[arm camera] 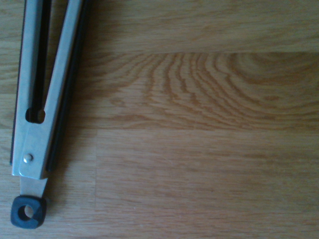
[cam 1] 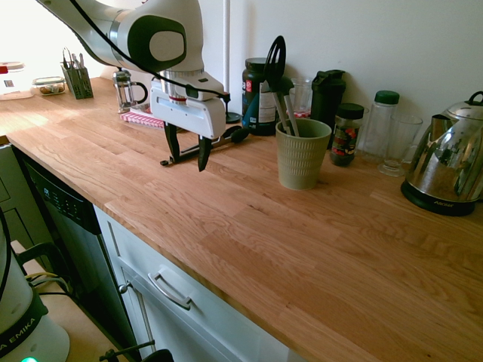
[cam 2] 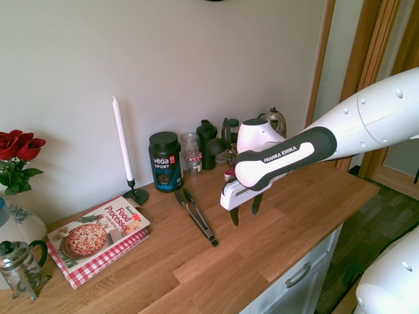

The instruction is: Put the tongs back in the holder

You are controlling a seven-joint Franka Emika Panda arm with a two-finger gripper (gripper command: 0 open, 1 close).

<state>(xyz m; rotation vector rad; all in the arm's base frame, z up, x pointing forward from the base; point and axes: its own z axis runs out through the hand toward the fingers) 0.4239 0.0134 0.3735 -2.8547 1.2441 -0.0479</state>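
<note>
the gripper [cam 1: 187,151], its two fingers spread wide and nothing between them, hangs above the worktop [cam 1: 249,241]; the tongs [cam 2: 198,218] lie flat on the wood near the tub of protein powder [cam 2: 165,162], beside the gripper rather than between its fingers. the likeliest fault is a descent made without a sideways correction: the wrist view shows the hinge end [arm camera: 28,211] well off to one side, so the fingers could close on bare wood or nip one arm only. a grasp close to the hinge would probably leave the long arms heavy on one side, and the tongs might swivel or droop when raised. they lie flat, so they will need turning upright before insertion; too low a carry could strike the rim of the holder [cam 1: 300,162] and tip it, its base being narrower than its mouth. the holder already contains a black slotted spatula [cam 1: 275,64] and other utensils, which may block entry. behind and beside it stand a black shaker [cam 1: 327,98], a dark-lidded jar [cam 1: 347,134] and a kettle [cam 1: 447,154], hazards should the arm overshoot.
</note>
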